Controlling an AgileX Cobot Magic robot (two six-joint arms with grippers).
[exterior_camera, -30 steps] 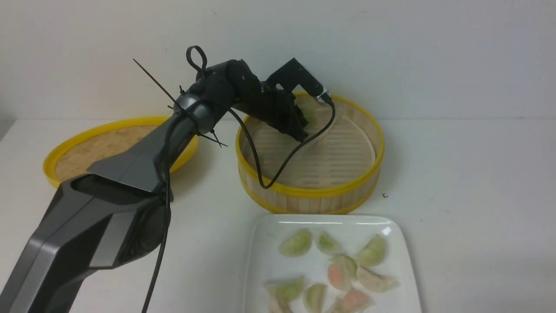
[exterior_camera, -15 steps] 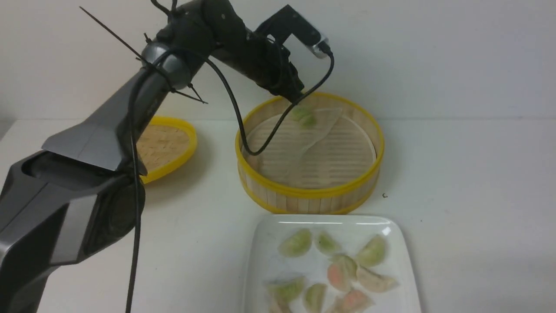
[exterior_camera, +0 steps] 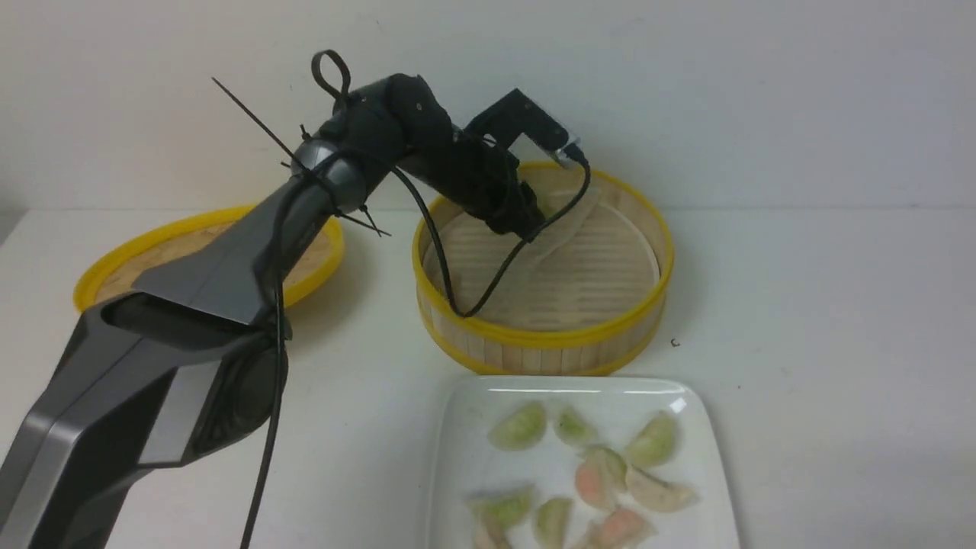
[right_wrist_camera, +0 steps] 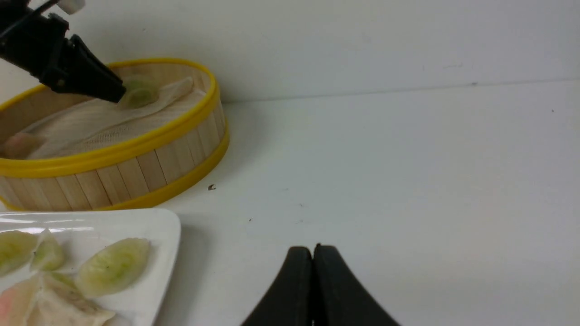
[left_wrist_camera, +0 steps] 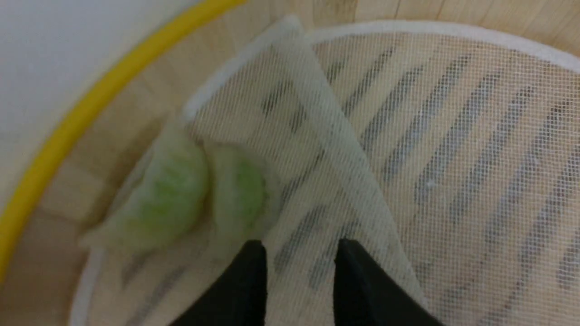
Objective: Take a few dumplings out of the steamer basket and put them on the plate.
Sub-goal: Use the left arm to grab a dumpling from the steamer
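The steamer basket (exterior_camera: 545, 335) stands behind the plate (exterior_camera: 473, 396). My left gripper (exterior_camera: 526, 229) is down inside the basket at its far side, open and empty, its tips (left_wrist_camera: 300, 246) over the folded white liner (left_wrist_camera: 326, 127). Two green dumplings (left_wrist_camera: 172, 194) lie side by side just beyond one fingertip, against the basket wall (left_wrist_camera: 68, 127); the right wrist view shows them too (right_wrist_camera: 140, 93). Several green, pink and whitish dumplings (exterior_camera: 602, 473) lie on the plate. My right gripper (right_wrist_camera: 312, 248) is shut and empty above the bare table, right of the plate (right_wrist_camera: 158, 226).
The flat yellow-rimmed lid (exterior_camera: 114, 263) lies on the table left of the basket, partly behind my left arm. The arm's black cable (exterior_camera: 488, 293) hangs into the basket. A small dark speck (exterior_camera: 675, 343) lies right of the basket.
My left gripper rose out of the basket half a second ago and has come back down to the two green dumplings. Dumplings and plate have not moved.
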